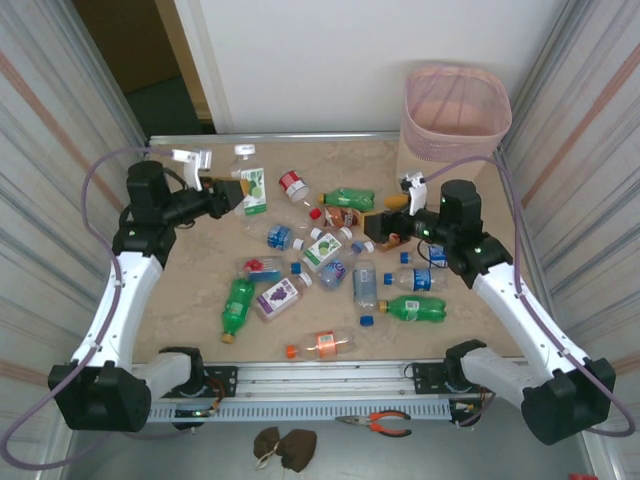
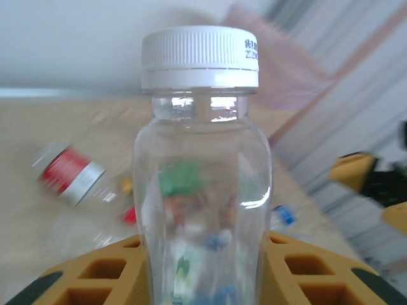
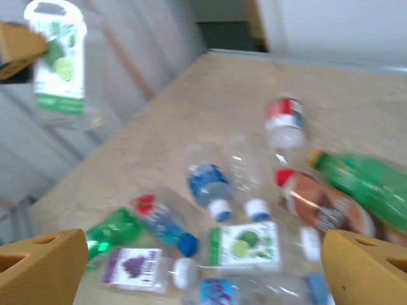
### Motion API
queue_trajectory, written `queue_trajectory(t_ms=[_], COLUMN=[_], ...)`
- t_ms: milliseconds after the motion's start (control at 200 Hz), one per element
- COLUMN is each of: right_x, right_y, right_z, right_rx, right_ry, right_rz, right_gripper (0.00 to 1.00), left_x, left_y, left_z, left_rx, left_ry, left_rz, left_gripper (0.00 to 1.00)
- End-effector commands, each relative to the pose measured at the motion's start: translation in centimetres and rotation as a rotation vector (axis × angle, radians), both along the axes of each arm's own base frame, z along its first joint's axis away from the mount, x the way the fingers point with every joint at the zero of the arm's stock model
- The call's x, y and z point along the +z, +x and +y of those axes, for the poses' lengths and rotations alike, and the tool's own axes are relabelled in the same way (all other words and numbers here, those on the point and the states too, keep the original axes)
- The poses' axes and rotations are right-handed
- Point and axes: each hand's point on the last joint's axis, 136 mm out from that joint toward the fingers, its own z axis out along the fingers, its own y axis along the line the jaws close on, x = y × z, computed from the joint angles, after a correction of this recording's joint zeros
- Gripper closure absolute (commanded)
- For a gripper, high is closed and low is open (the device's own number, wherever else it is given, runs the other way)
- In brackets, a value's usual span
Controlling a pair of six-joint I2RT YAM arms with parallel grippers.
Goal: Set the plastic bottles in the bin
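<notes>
My left gripper (image 1: 236, 196) is shut on a clear plastic bottle (image 1: 251, 188) with a white cap and a lime label, held above the table's far left. In the left wrist view that bottle (image 2: 202, 184) stands upright between the orange fingers (image 2: 95, 276). Over the bottles at centre-right, my right gripper (image 1: 389, 222) hangs open and empty; its fingertips (image 3: 39, 267) frame the pile. Several bottles lie on the table: a green one (image 1: 350, 197), a red-labelled one (image 1: 293, 184), a grape-labelled one (image 1: 280, 297), an orange one (image 1: 322, 344). The pink bin (image 1: 455, 110) stands at the far right corner.
Blue caps (image 1: 366, 322) sit on some of the bottles. Corrugated walls close both sides of the table. Pliers (image 1: 380, 423) lie below the front rail. The held bottle (image 3: 60, 63) appears high at the left in the right wrist view.
</notes>
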Motion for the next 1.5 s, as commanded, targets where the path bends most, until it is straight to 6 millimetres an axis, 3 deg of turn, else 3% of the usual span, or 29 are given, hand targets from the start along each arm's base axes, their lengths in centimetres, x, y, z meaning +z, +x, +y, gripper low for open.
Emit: queue_trajectory(t_ms=[0,215,366,611,842,1032,1328,1433,1493], right_x=[5.0,10.1,12.9,14.7,16.3,17.9,18.4,18.5,18.5], right_y=[-2.7,-6.0,-7.1,-7.7,-9.5,-11.1,-12.0,-12.0,-11.7], right_z=[3.2,7.1,8.3,8.5,8.7,8.6,8.7,8.6,8.5], right_rx=[0.198,0.394,0.461,0.451,0.497,0.546,0.559,0.546,0.527], right_ry=[0.077,0.126,0.158,0.192,0.227,0.277,0.288,0.287,0.282], right_rz=[-0.088,-0.191,-0.244,-0.279,-0.314,-0.35,-0.361,-0.361,-0.361], right_gripper=[0.09,0.1,0.09,0.12,0.27,0.45,0.78,0.79,0.78], left_x=[7.9,11.0,12.3,15.4,16.7,16.6,16.4,16.2,16.2], left_y=[-3.7,-7.9,-10.2,-13.0,-15.7,-15.9,-15.5,-15.3,-15.2], left_z=[-2.8,-6.6,-9.1,-11.1,-12.1,-12.2,-12.2,-12.2,-12.2], left_rx=[-0.252,-0.445,-0.544,-0.609,-0.683,-0.689,-0.667,-0.658,-0.646], left_ry=[-0.124,-0.095,-0.121,-0.166,-0.187,-0.173,-0.178,-0.176,-0.172], left_rz=[-0.248,-0.44,-0.511,-0.618,-0.665,-0.652,-0.649,-0.647,-0.643], left_gripper=[0.64,0.63,0.64,0.68,0.68,0.66,0.64,0.63,0.52])
